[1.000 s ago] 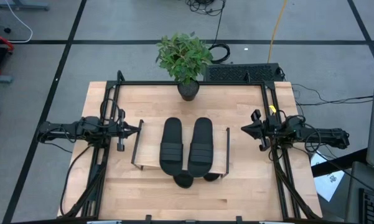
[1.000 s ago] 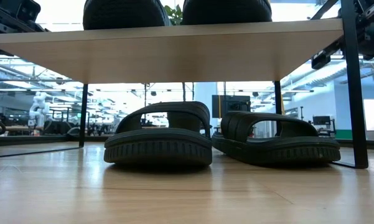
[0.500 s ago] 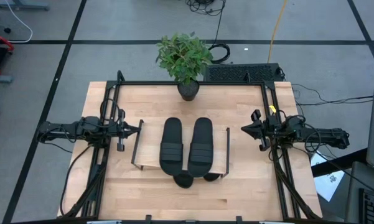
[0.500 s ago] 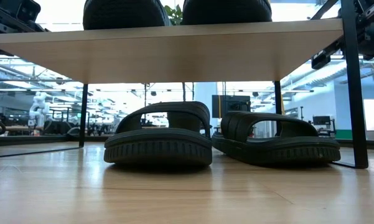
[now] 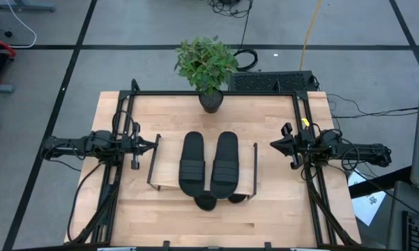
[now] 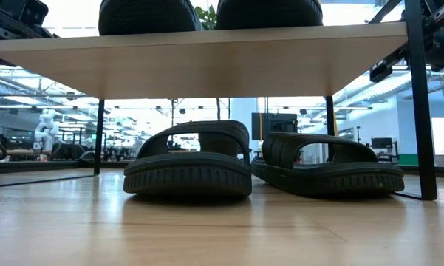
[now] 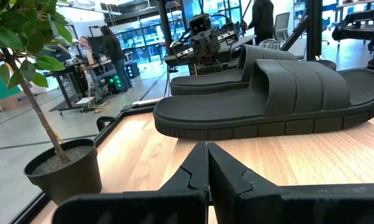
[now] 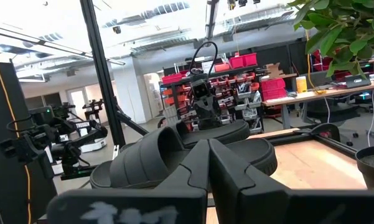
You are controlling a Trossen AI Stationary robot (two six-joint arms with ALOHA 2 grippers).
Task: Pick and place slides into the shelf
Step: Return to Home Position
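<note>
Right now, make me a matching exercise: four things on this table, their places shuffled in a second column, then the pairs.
1 upper slides
2 lower slides
3 left gripper
4 right gripper

A left of the shelf, shut
B on top of the shelf
C right of the shelf, shut
D under the shelf, on the tabletop

Pairs: 1-B, 2-D, 3-A, 4-C

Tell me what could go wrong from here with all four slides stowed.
1. The lower slides poke out past the shelf board's front edge; a passing arm might clip them.
2. The left gripper and right gripper, both shut, point at the shelf's wire end frames from either side; inward drift could shove it.
3. The upper slides reach near the board's front edge; a jolt might tip them off.
</note>
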